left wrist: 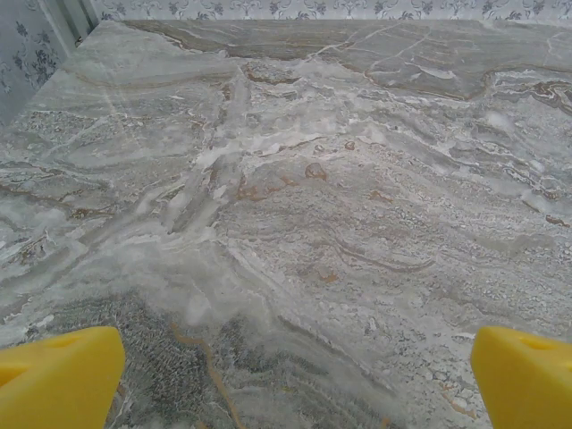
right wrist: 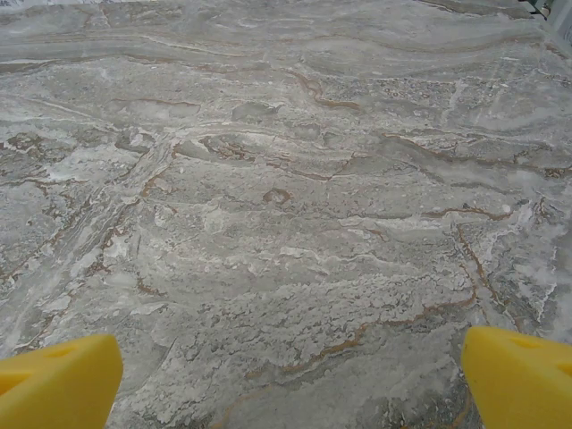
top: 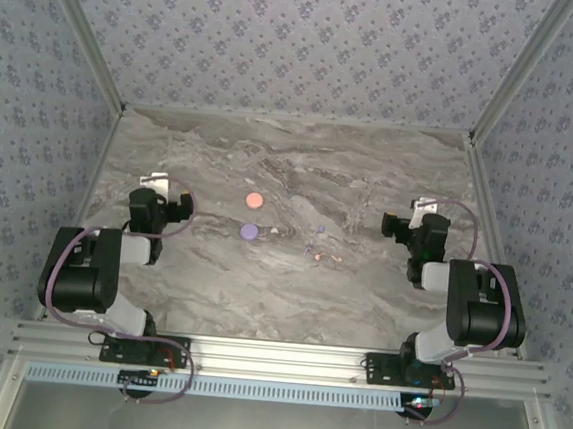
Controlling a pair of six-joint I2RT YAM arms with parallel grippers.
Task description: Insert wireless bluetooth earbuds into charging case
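Near the middle of the marble table (top: 289,295) lie a round pink disc (top: 255,201) and a round purple disc (top: 249,231), apparently the charging cases. The earbuds (top: 316,257) are a few tiny lilac and pinkish specks scattered to the right of the discs. My left gripper (top: 165,192) hovers left of the discs, open and holding nothing. Its yellow fingertips (left wrist: 63,380) stand far apart over bare marble. At the right side, my right gripper (top: 415,218) is also open, with yellow fingertips (right wrist: 523,380) spread wide and nothing between them.
A small white fleck (top: 273,231) lies just right of the purple disc. Patterned walls (top: 301,45) close the table in at the back and on both sides. The arm bases sit on the aluminium rail (top: 274,359) at the near edge.
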